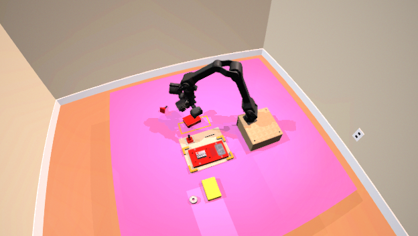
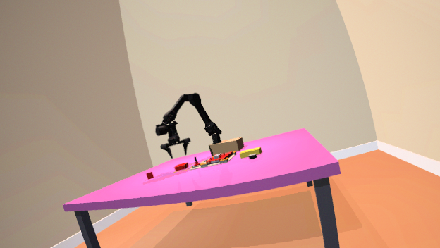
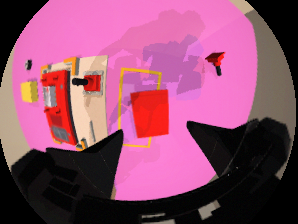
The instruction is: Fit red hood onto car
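The gripper [image 2: 177,148] hangs above the pink table [image 2: 289,158] with its jaws spread wide and nothing between them; both fingers [image 2: 185,144] point down and stand clear of the surface in the exterior view. The hood [image 1: 191,120], a flat red shell, lies on the table inside a yellow outlined rectangle [image 1: 206,121], toward its left end, directly below the gripper. In the wrist view the hood [image 3: 150,113] appears between the two dark fingertips and a little beyond them, untouched. The chassis [image 1: 207,155] sits in its tan jig [image 1: 197,138] just on the near side of the outlined rectangle, with yellow corner brackets around it; a grey engine block [image 1: 220,149] occupies its left part. The pegs are too small to resolve. A small red-and-black upright part [image 1: 189,139] stands on the jig's far left corner. A separate small red piece [image 1: 163,109] lies on the table to the left of the hood, well apart from it. A yellow block [image 1: 211,188] and a white ring [image 1: 193,200] lie nearer than the jig. The arm rises from a wooden base box [image 1: 260,133] to the right of the jig.
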Controlling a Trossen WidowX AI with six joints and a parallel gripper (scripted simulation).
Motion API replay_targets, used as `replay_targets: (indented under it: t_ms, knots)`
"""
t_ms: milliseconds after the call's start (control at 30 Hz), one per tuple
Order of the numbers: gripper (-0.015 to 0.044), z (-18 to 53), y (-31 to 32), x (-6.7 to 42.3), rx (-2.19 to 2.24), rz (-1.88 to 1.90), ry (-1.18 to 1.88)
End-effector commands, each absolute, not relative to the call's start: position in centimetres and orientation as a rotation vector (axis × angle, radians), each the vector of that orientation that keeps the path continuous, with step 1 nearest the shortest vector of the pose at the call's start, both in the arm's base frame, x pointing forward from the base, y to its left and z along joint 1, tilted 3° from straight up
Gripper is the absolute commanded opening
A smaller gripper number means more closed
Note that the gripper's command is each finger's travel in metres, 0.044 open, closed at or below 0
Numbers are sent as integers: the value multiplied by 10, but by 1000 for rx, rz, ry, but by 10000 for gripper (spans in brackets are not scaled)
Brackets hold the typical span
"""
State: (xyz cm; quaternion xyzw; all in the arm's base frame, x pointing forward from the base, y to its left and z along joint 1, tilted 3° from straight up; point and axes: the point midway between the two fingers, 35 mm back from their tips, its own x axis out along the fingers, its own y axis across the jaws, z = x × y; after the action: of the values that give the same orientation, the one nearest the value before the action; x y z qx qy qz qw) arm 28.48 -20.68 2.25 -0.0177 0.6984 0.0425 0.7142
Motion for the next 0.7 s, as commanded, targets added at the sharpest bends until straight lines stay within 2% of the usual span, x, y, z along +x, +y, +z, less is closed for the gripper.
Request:
replay_targets:
  t_ms: [0,667]
  knots:
    - [440,20,-207,285,-45,95,1550]
    - [440,6,-207,285,-45,95,1550]
